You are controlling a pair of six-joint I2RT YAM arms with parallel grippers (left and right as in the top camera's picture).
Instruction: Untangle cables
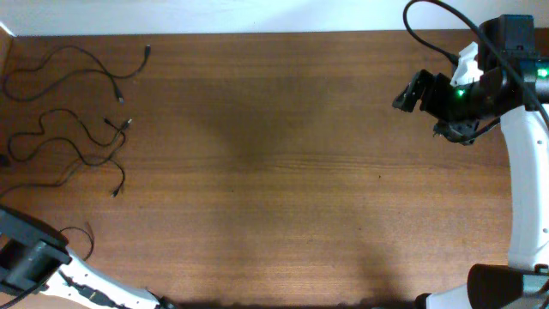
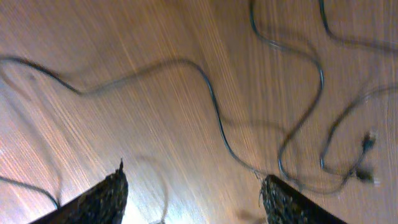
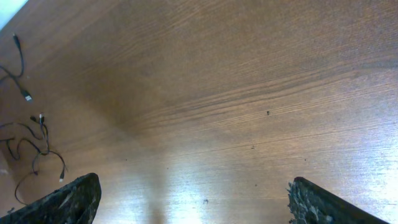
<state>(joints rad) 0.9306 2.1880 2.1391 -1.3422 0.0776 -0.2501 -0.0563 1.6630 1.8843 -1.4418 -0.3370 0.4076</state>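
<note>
The cables lie as thin black wavy strands at the table's far left: one upper strand (image 1: 79, 55) and lower strands (image 1: 81, 142) that cross each other, with small plugs (image 1: 126, 123). In the left wrist view, strands (image 2: 211, 93) and plugs (image 2: 367, 143) lie on the wood ahead of my left gripper (image 2: 193, 202), which is open and empty; one strand runs close to its right finger. My right gripper (image 1: 412, 90) hovers at the far right, far from the cables. It is open and empty in its wrist view (image 3: 193, 202), where the cables (image 3: 37, 146) show far off at the left edge.
My left arm (image 1: 34, 253) sits at the front left corner, with a thin strand (image 1: 83, 232) beside it. My right arm (image 1: 523, 172) runs along the right edge, its thick black cable looping above. Bare wooden tabletop (image 1: 274, 172) lies between the arms.
</note>
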